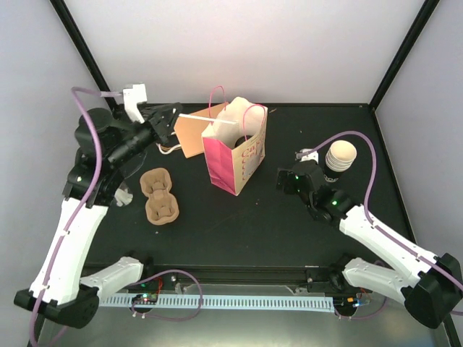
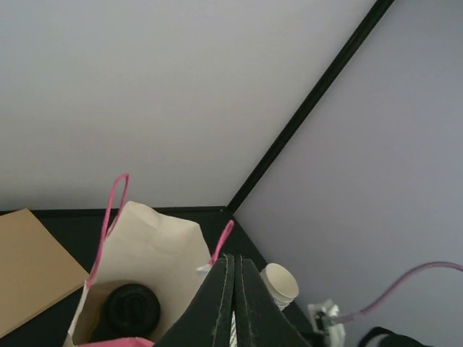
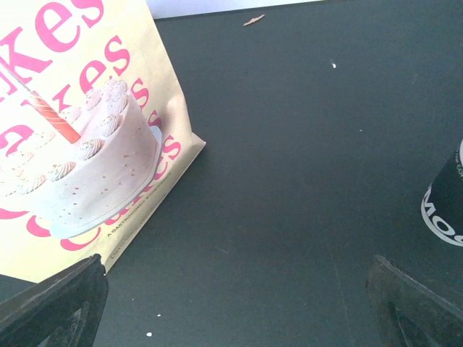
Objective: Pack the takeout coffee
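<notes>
Putting the white straw into the paper bag looks like the step in hand. The takeout coffee is already inside the bag; a stack of paper cups stands upright on the dark worktop [image 1: 275, 217] to the right of the bag [image 1: 235, 155], well apart from it. The right tool [image 1: 298, 176] sits between bag and cups, fingers spread fully and holding nothing. In the right wrist view the stack [image 3: 445, 210] shows only at the far edge, outside the fingers [image 3: 412, 303]. So I judge the right tool can stay where it is while the left one lowers the straw into the bag. The cups are nested, with cream-white rims above and dark with print below. The bag is stiff creased paper with pink sides, a cream face printed with a cake, thin pink cord handles and an open mouth. The coffee's dark round lid shows inside. The left tool [image 1: 173, 116], at the bag's left, is closed on a thin white straw [image 1: 210, 120] that reaches across the mouth. A brown moulded pulp carrier [image 1: 159, 195], lumpy and matte, lies left of the bag.
</notes>
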Tool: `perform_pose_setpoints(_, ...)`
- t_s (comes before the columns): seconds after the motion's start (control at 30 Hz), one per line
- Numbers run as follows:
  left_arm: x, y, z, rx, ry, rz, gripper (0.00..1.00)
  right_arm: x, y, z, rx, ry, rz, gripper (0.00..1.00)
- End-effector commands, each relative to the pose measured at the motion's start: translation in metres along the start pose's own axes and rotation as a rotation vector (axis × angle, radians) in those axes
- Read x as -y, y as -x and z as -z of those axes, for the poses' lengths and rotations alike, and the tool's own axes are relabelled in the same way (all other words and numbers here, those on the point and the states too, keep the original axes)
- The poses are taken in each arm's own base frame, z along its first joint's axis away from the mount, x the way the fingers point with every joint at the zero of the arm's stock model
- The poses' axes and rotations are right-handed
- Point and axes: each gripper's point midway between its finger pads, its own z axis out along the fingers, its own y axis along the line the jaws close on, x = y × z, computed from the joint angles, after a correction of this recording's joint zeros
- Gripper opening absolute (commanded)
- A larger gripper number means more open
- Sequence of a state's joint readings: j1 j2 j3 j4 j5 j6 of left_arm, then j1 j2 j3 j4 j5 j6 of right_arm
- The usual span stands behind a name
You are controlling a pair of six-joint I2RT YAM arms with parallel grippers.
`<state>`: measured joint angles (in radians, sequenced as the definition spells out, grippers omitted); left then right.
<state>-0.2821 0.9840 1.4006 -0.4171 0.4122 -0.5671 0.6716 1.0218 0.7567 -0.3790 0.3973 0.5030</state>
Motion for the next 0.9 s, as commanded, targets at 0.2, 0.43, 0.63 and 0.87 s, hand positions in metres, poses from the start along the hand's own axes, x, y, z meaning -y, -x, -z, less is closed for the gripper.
perform_pose_setpoints(0.2,-0.015,0.017,-0.041,0.046,0.085,-0.147,0.02,0.016,0.004,0.007,0.038,-0.064,-0.013,1.00)
perform_pose_setpoints(0.43,-0.025,-0.020,-0.069,-0.102,0.117,-0.159,0.02,0.021,0.008,0.009,0.055,-0.090,-0.024,1.00)
perform_pose_setpoints(0.63,-0.032,-0.043,-0.084,-0.194,0.148,-0.174,0.02,0.023,0.010,0.011,0.062,-0.096,-0.026,1.00)
perform_pose_setpoints(0.87,-0.030,-0.067,-0.104,-0.238,0.073,-0.149,0.02,0.026,0.010,0.012,0.067,-0.114,-0.025,1.00)
